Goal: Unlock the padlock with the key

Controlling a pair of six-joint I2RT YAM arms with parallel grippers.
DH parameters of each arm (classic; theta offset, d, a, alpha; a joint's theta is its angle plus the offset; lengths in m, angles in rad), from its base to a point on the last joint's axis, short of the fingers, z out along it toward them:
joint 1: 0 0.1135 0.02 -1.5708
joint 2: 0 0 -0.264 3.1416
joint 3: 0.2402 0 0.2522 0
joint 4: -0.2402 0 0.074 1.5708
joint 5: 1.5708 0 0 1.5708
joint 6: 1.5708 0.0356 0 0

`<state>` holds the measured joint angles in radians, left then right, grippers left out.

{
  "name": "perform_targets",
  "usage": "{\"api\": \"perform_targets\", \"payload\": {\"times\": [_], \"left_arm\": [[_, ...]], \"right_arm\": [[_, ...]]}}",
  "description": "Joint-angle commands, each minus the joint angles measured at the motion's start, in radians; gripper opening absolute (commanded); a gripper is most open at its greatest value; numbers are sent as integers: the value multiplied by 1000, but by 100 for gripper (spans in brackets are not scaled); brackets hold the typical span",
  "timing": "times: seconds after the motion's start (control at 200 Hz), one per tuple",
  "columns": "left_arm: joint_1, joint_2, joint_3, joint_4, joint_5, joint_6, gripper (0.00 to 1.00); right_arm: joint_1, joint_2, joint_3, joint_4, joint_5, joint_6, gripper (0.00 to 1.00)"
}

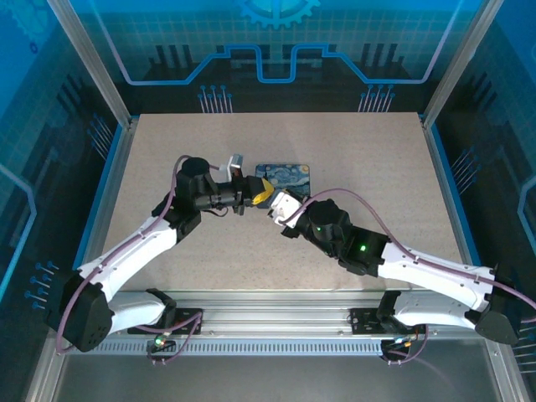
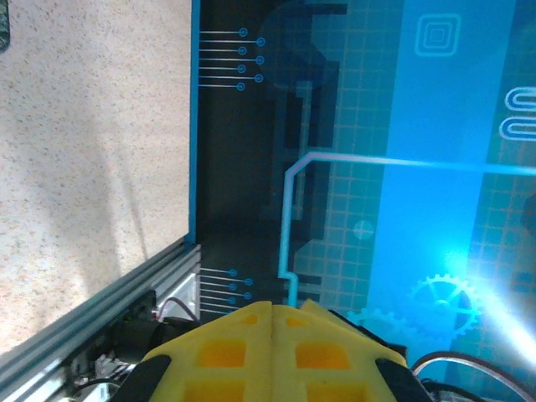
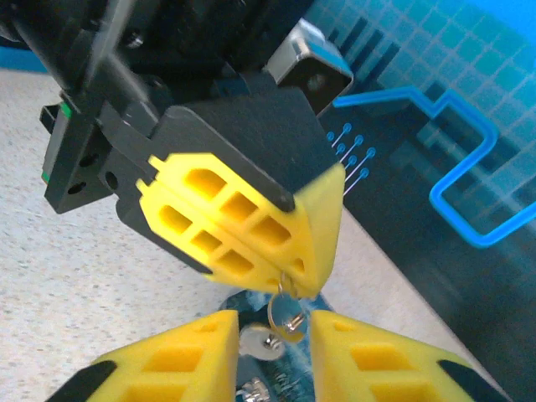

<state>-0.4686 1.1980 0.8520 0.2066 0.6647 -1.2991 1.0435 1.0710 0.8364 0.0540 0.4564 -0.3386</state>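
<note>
The left gripper (image 1: 260,194) reaches over the middle of the table (image 1: 352,151), at the near left corner of a blue box (image 1: 289,172). In the right wrist view its yellow fingers (image 3: 243,226) are pressed together along their full length. The key (image 3: 289,316) is pinched at their tips and hangs down from them. In the left wrist view the same fingers (image 2: 243,347) meet with no gap, and the key cannot be seen from there.

The right gripper (image 1: 280,207) faces the left gripper from the near right, and the two tips are just beside each other above the box edge. In the right wrist view the right gripper (image 3: 274,322) stands narrowly parted, with one finger (image 3: 180,356) on each side of the hanging key. The key lies close to one of these fingers, but contact cannot be told.

A silver metal part (image 3: 255,341) lies below the key, in the gap between the right fingers, over the box. Whether this part is the padlock cannot be told.
</note>
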Motion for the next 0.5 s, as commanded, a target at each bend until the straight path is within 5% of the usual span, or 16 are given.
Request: {"api": "perform_targets", "payload": {"times": [0.0, 0.305, 0.495], "left_arm": [[-1, -24, 80, -198, -42, 192, 0], [-8, -87, 100, -304, -170, 502, 0], [-32, -114, 55, -208, -191, 541, 0]], "right_arm": [[-45, -60, 32, -92, -67, 170, 34], [-307, -135, 37, -182, -495, 727, 43], [-425, -94, -83, 164, -805, 1097, 40]]}}
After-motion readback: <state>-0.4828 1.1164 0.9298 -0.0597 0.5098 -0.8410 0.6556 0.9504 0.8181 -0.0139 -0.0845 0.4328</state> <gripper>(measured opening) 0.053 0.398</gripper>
